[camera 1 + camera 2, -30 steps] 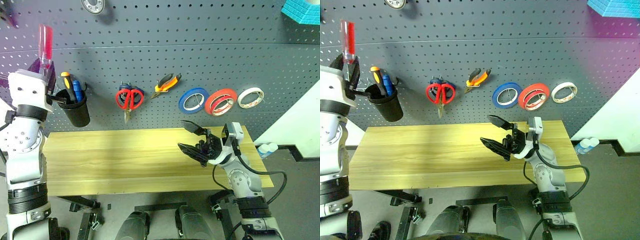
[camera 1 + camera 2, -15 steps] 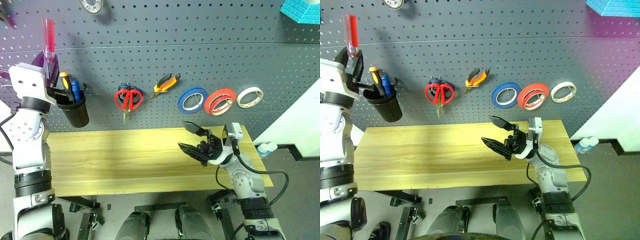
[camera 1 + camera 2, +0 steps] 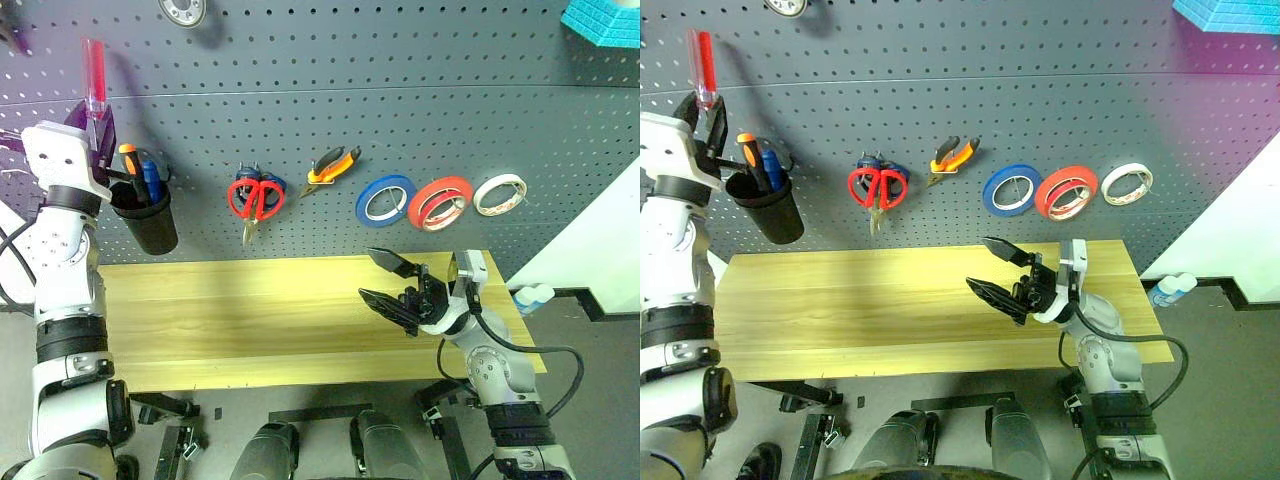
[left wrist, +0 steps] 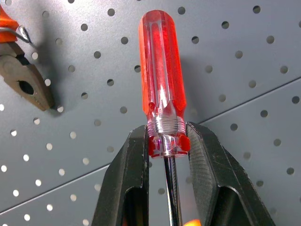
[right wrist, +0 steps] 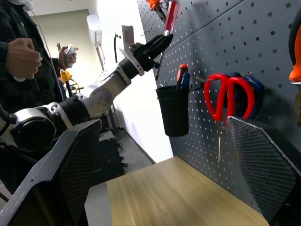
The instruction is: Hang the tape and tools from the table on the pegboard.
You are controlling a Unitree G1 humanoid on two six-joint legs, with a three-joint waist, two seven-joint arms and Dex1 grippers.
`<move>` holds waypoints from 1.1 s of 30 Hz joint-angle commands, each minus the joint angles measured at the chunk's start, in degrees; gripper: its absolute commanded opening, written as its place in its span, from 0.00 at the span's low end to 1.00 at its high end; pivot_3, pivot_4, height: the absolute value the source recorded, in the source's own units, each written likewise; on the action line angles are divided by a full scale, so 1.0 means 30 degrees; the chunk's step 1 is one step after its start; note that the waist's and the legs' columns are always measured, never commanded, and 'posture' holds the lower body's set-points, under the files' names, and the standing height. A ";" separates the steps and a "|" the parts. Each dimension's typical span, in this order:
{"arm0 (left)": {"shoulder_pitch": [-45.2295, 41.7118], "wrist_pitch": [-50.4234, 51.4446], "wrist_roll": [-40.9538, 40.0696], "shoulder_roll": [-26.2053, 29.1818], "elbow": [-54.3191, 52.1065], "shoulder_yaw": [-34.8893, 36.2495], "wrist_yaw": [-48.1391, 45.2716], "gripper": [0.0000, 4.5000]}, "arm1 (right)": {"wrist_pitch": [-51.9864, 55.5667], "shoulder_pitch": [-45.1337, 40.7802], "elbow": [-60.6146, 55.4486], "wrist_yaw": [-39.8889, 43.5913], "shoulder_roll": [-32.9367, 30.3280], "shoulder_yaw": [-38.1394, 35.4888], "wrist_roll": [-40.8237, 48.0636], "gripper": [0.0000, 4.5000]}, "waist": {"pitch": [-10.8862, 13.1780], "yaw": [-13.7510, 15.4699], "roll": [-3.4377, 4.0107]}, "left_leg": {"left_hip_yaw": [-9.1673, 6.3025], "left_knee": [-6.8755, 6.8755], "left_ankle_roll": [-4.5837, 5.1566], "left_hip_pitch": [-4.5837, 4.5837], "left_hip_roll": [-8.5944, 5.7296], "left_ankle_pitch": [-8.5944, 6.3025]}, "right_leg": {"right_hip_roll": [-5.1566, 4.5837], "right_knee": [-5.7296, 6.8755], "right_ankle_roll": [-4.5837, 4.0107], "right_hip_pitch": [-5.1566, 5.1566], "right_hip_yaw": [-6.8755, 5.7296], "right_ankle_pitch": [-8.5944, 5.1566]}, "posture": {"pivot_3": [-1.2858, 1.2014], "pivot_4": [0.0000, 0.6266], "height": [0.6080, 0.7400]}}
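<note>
Your left gripper (image 4: pixel 164 150) is clamped on the red-handled screwdriver (image 4: pixel 161 70) at the collar where handle meets shaft, handle uppermost and shaft running down between the fingers; over the last second that arm has carried the tool closer in to the pegboard (image 3: pixel 400 130), so it now stands just above the black cup (image 3: pixel 145 220) that holds two other screwdrivers; the last tool is at the board and, by the look of it, only needs seating; you may have to tip it over to drop it shaft-first, and a loose placing could let it fall. To the right of the cup, the red-handled scissors (image 3: pixel 257 198) already hang in front of a blue-handled pair; further right of the cup hang the pliers (image 3: pixel 333 166), then the blue roll (image 3: pixel 386 200), the thick red-orange roll (image 3: pixel 441 203) and a pale roll (image 3: pixel 501 194); you can pick out the thin red tape as its own roll from here. Below the cup, the table (image 3: pixel 220 320) lies bare; your right gripper (image 3: pixel 395 282) hovers over its far end from the cup, fingers spread wide and holding nothing, unmoved since a second ago.
</note>
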 commanded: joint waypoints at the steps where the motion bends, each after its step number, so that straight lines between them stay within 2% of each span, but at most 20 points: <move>1: -0.0532 -0.1084 -0.0187 -0.0021 0.0558 -0.0157 -0.0028 0.18 | 0.0042 0.0051 -0.0909 -0.0111 -0.0155 -0.0111 0.0177 1.00 | 0.0004 0.0006 0.0000 | -0.0001 0.0000 0.0000 -0.0001 0.0000 0.0000 | 0.0000 0.0000 0.0000 0.0000 0.0000 0.0000 | 0.48 0.26 1.00; 10: 0.0505 -0.1735 -0.0325 -0.0964 0.0515 -0.0516 -0.0031 0.18 | 0.0230 0.0119 -0.1206 -0.0361 -0.0422 -0.0192 0.0240 1.00 | 0.0032 -0.0018 -0.0006 | -0.0003 -0.0005 0.0004 -0.0007 0.0001 -0.0002 | -0.0002 -0.0011 0.0000 -0.0004 0.0001 0.0000 | 0.48 0.27 1.00; 26: 0.2972 -0.0978 0.0061 -0.1349 -0.0071 -0.0451 0.1404 0.18 | 0.0257 -0.0197 -0.0701 -0.0346 -0.0697 -0.0247 0.0133 1.00 | 0.0045 -0.0005 -0.0001 | -0.0004 -0.0019 0.0008 -0.0005 0.0003 -0.0005 | -0.0002 -0.0029 0.0001 0.0001 0.0003 -0.0001 | 0.48 0.26 1.00; 33: 0.2917 -0.0729 -0.0677 -0.1418 -0.0570 -0.0138 0.1281 0.71 | 0.0146 -0.0270 -0.0516 -0.0359 -0.0640 -0.0256 0.0057 1.00 | 0.0045 0.0026 -0.0002 | -0.0008 -0.0020 0.0010 -0.0008 0.0003 -0.0006 | -0.0004 -0.0038 0.0001 0.0005 0.0000 -0.0001 | 0.48 0.25 1.00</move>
